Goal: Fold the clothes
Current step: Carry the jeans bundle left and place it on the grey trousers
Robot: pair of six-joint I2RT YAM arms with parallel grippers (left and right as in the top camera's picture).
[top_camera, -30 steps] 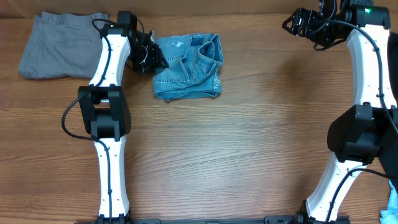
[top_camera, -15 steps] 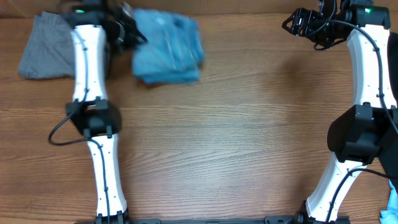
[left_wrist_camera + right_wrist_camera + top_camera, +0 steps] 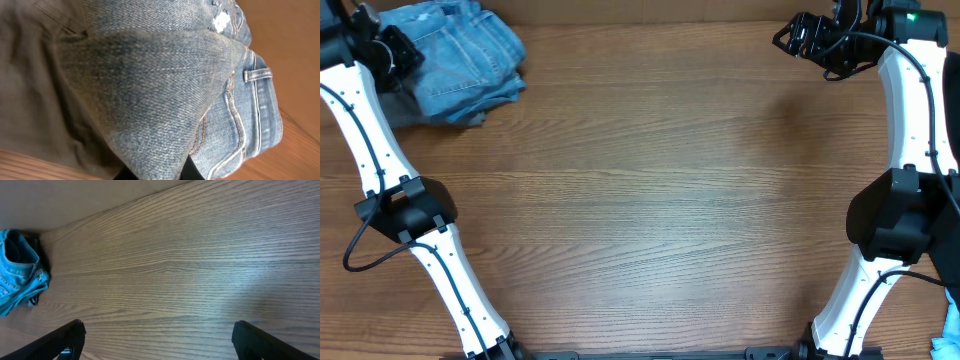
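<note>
We see the jeans [image 3: 465,55] as soft, faded denim with a coarse twill weave and raised stitching. The shorts [image 3: 27,100] are matt grey cloth. The surface [image 3: 660,200] is smooth wood grain with a faint sheen.

The jeans [image 3: 465,55] are light blue denim, bundled into a thick, rumpled wad rather than a neat fold, lying just to the right of the left claw [image 3: 408,58] and touching it. One fold runs straight into that claw and looks pinched there. From the claw's own camera the denim [image 3: 150,100] fills about half the view. A faded flap drapes over the fingers, and tan double stitching curves along the seams beyond it. A belt loop [image 3: 257,75] sits off to the right, and a small white frayed spot shows further out from the claw.
</note>
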